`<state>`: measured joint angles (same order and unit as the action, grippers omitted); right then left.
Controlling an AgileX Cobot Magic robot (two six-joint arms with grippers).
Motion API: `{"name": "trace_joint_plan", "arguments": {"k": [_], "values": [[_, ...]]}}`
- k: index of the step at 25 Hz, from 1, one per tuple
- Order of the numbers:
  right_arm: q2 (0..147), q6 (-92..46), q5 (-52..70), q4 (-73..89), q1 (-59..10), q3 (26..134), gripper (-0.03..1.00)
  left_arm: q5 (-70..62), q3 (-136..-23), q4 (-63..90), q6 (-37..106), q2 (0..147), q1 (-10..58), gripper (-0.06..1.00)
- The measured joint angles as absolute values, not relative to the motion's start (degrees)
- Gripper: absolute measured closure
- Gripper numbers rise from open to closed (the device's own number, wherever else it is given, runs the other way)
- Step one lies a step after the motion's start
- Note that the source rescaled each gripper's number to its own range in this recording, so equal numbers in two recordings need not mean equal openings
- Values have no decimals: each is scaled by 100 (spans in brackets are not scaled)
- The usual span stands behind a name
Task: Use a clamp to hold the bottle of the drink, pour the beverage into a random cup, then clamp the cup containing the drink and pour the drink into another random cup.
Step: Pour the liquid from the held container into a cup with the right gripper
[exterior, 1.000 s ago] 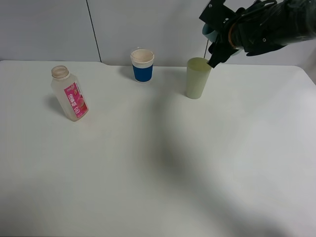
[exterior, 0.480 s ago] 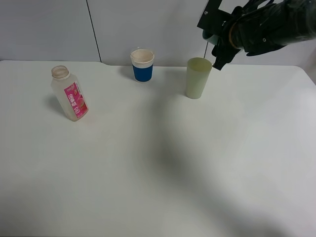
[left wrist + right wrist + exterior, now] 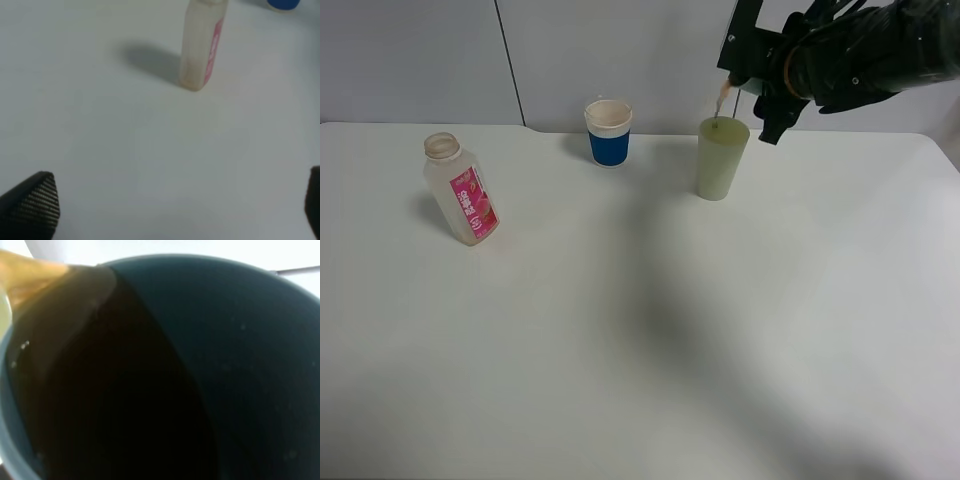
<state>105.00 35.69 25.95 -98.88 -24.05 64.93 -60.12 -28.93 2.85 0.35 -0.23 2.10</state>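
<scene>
- Bottle: upright on the surface, uncapped, far left of green cup.
- Left fingers: spread wide, empty, above bare surface near bottle.
- Blue-banded cup: left of green cup.
- Right gripper: fingers closed on tilted dark cup above green cup; brown drink streams in.

I'm looking at a lab-style test bench: a bare white table against plain grey wall panels, with only a few props set out.
</scene>
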Motion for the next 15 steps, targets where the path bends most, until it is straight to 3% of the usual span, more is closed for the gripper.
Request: {"name": "trace_joint_plan", "arguments": {"k": [15], "values": [[10500, 2896, 2742, -9888, -2405, 6493, 96, -6012, -2893, 285, 35, -23, 210, -6]]}}
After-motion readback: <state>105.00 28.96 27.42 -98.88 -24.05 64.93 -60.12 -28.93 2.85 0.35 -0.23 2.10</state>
